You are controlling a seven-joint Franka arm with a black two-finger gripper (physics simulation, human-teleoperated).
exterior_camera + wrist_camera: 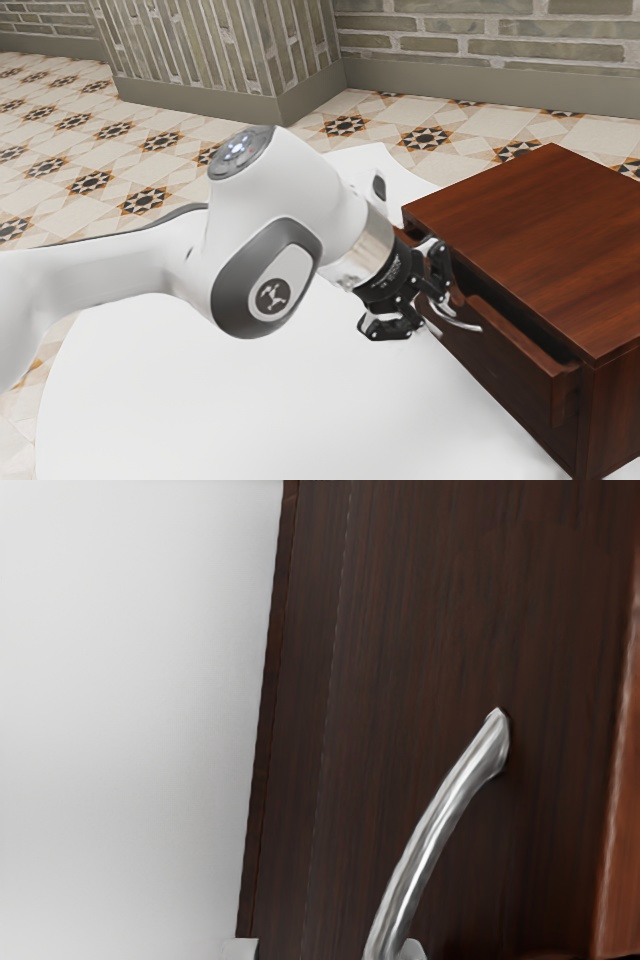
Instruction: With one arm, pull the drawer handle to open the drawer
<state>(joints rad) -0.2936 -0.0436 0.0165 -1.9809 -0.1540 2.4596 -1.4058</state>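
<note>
One arm (262, 268) enters from the exterior view's left and lies low over the white table (250, 410). Its forearm is near level, so the wrist points at the drawer front. The gripper (403, 303) sits at the drawer handle (447, 316). We judge it is placed there so that the pull acts along the drawer's travel. We cannot tell whether the claw is closed on the handle. Further right, the drawer (520, 350) stands slightly out of the cabinet (545, 225), which we read as partly open. In the wrist view, the curved handle rises from under the hand.
</note>
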